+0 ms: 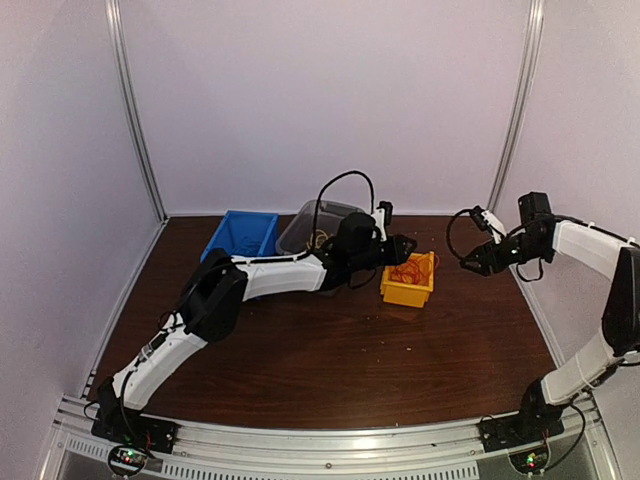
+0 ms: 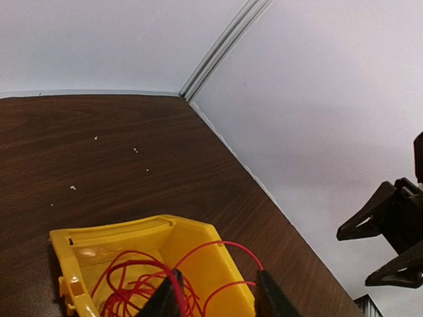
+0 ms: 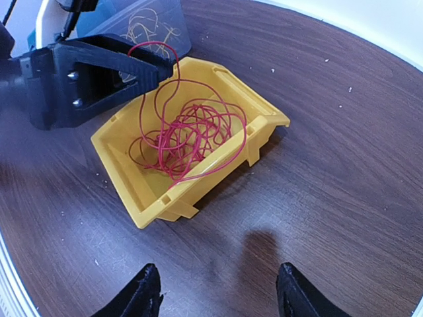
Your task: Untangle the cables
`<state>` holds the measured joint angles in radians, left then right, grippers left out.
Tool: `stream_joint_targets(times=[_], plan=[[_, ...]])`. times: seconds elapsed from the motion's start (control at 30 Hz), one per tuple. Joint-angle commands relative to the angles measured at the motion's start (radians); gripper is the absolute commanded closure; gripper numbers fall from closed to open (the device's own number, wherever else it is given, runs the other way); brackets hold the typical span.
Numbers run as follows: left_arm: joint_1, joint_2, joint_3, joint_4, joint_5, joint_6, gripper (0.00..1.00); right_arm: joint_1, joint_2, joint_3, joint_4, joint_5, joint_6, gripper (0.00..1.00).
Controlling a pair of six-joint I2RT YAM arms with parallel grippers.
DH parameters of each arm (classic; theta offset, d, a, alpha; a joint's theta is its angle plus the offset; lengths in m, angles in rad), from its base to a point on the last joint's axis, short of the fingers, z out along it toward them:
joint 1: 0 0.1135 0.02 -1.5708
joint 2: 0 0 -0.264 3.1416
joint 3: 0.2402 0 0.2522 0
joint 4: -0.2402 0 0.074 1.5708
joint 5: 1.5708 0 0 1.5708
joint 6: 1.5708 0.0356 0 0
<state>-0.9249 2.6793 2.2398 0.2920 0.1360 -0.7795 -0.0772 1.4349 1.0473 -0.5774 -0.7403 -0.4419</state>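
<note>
"Blue comes first on the left, right?"

"Yes. A blue bin [image 1: 218, 240] sits at the back of the dark brown table [image 1: 330, 350]. Just beside it, to the right, is a clear bin [image 1: 295, 235]. Some yellow cables [image 3: 155, 23] lie curled up inside it."

"What comes next?"

"The left claw [image 2: 218, 281]. It hangs over the yellow bin [image 3: 261, 105], on the side next to the clear bin. Its two fingers are a little way apart, and you can see the bin through the gap."

"Is it holding something?"

"One loop of the red cables [image 3: 188, 135] goes up out of the bin and lies across the tips of that claw. The fingers are not pressed together on it."

"Where is the rest of the red?"

"Down inside the yellow bin. It is one messy heap, with lots of loops crossing over each other. One big loop leans out against the bin's wall."

"And on the right?"

"The right claw [image 3: 218, 287] is up in the air, well apart from the yellow bin and pointing toward it. Its fingers are wide apart, with only the table showing between them."
</note>
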Motion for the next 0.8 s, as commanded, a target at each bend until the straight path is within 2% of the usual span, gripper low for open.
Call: stream_joint_targets(times=[0.0,0.07,0.27,0.4,0.53,0.77], plan=[[-0.014,0.001,0.052,-0.054,0.013,0.054,0.48,0.028,0.062,0.007,0.06,0.038,0.013,0.39],[-0.015,-0.03,0.042,-0.067,0.005,0.08,0.39,0.037,0.095,0.029,0.065,0.033,0.029,0.4],[-0.011,-0.142,-0.016,-0.089,-0.039,0.157,0.25,0.077,0.193,0.097,0.06,-0.005,0.044,0.37],[0.009,-0.171,-0.009,-0.106,0.065,0.132,0.18,0.135,0.221,0.115,0.104,-0.005,0.073,0.36],[0.03,-0.193,-0.015,-0.154,0.138,0.057,0.18,0.146,0.262,0.151,0.119,-0.036,0.116,0.36],[0.036,-0.21,0.035,-0.435,0.198,0.026,0.21,0.142,0.251,0.168,0.108,-0.053,0.131,0.37]])
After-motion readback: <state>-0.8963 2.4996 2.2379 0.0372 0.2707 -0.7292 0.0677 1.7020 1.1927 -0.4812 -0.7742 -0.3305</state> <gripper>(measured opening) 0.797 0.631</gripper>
